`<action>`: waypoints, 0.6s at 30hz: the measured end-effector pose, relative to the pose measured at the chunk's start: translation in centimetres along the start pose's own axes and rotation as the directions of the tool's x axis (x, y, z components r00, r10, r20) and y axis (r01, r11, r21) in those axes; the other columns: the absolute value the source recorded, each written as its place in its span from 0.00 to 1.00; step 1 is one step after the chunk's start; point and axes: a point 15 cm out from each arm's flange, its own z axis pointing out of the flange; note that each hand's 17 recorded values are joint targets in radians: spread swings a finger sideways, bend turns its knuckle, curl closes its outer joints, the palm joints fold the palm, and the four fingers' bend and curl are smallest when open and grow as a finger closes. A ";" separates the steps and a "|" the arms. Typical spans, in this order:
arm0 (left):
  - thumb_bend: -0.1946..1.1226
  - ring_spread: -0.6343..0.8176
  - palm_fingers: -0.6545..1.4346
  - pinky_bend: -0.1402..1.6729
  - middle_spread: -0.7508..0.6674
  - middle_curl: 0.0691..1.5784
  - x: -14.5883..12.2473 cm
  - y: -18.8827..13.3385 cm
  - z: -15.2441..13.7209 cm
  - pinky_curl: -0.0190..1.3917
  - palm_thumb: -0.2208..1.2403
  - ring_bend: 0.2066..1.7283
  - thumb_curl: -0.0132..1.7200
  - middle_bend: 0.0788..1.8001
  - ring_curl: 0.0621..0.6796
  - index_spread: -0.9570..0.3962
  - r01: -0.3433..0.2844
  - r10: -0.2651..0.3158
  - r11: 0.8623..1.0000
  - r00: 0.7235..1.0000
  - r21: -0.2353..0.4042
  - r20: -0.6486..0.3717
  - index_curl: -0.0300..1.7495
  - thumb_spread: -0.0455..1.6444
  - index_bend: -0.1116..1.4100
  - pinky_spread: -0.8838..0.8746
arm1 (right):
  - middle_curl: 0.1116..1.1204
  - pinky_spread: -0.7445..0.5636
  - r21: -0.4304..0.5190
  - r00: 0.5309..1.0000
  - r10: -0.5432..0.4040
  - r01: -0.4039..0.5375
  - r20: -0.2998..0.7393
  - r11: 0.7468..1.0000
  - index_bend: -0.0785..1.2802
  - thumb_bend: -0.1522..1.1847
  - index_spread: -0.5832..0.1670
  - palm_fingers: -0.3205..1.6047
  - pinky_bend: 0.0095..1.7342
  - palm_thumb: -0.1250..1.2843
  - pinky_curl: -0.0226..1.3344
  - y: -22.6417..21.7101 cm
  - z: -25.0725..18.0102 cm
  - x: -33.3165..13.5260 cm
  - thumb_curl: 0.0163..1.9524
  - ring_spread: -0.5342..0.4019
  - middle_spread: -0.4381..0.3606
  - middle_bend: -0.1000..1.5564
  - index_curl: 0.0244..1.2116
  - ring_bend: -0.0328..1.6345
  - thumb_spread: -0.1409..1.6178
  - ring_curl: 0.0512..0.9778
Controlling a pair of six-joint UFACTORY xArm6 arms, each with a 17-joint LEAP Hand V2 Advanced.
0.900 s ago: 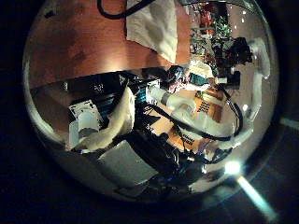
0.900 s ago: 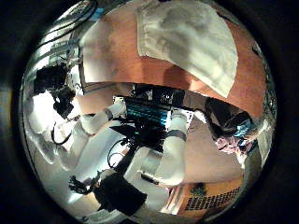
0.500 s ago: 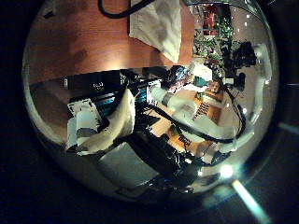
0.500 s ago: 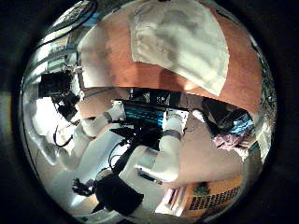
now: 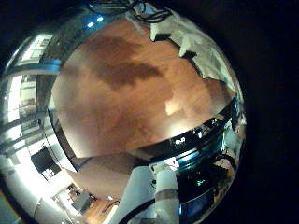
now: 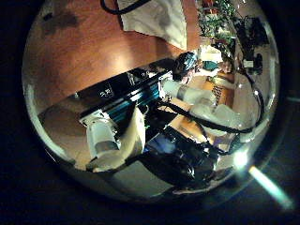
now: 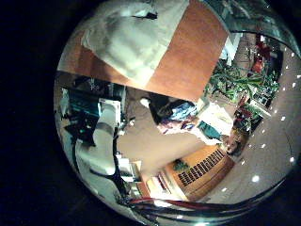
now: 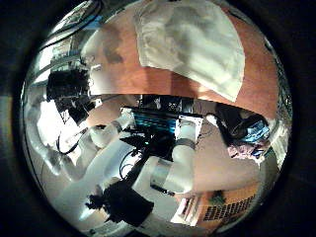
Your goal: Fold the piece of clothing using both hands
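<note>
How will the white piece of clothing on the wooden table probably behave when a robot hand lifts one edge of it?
The white piece of clothing lies flat with soft wrinkles on the wooden table, so it will probably be floppy and drape. It looks thin, so likely light. On the smooth tabletop it may slide when pushed.

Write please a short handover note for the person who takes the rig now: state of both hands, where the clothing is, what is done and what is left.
Left hand, right hand: neither touches the clothing; their fingers do not show clearly, so open or shut cannot be told.
White piece of clothing: lies on the wooden table, apart from both palms, which look at it from a distance.
Done: no grasp visible.
Left: reach the clothing with both hands, grasp it, fold it.
</note>
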 end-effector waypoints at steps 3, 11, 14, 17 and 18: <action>0.13 0.66 0.31 0.33 0.68 0.15 0.6 -2.7 1.5 0.28 0.35 0.32 0.19 0.05 0.25 0.64 -0.045 0.044 0.998 0.999 0.037 0.024 0.21 0.68 0.17 0.72 | 0.24 0.88 -0.020 1.000 0.013 -0.012 0.016 1.000 0.17 0.10 0.34 0.24 0.38 0.14 0.14 0.1 0.6 0.3 0.10 0.76 0.58 0.20 0.22 0.36 0.74 0.17; 0.13 0.73 0.28 0.34 0.70 0.14 3.1 -7.3 6.5 0.27 0.34 0.30 0.18 0.05 0.23 0.64 -0.148 0.142 0.985 0.987 0.090 0.072 0.19 0.67 0.16 0.76 | 0.24 0.88 -0.025 1.000 0.021 -0.020 0.021 0.999 0.18 0.10 0.34 0.25 0.37 0.15 0.15 0.3 0.7 0.6 0.10 0.75 0.58 0.20 0.22 0.36 0.74 0.18; 0.13 0.74 0.28 0.34 0.71 0.14 3.9 -7.9 8.0 0.27 0.34 0.29 0.18 0.05 0.23 0.64 -0.165 0.160 0.984 0.984 0.072 0.074 0.18 0.66 0.16 0.76 | 0.24 0.88 -0.043 0.999 0.027 -0.026 0.028 0.999 0.18 0.10 0.35 0.25 0.37 0.15 0.15 0.7 1.0 0.6 0.10 0.75 0.58 0.20 0.22 0.36 0.74 0.18; 0.13 0.75 0.28 0.33 0.71 0.13 4.3 -8.5 8.9 0.26 0.34 0.28 0.18 0.05 0.23 0.64 -0.169 0.164 0.983 0.984 0.068 0.074 0.17 0.66 0.16 0.76 | 0.24 0.89 -0.045 0.999 0.028 -0.027 0.029 0.999 0.18 0.10 0.35 0.25 0.36 0.15 0.15 0.9 0.9 0.6 0.10 0.75 0.58 0.20 0.22 0.36 0.74 0.18; 0.13 0.75 0.28 0.33 0.71 0.13 4.3 -8.9 9.1 0.26 0.34 0.28 0.18 0.05 0.23 0.64 -0.167 0.162 0.983 0.984 0.073 0.074 0.17 0.66 0.17 0.76 | 0.24 0.89 -0.048 0.999 0.028 -0.026 0.030 0.999 0.18 0.10 0.34 0.25 0.36 0.15 0.15 1.0 0.9 0.6 0.11 0.75 0.58 0.20 0.22 0.36 0.74 0.18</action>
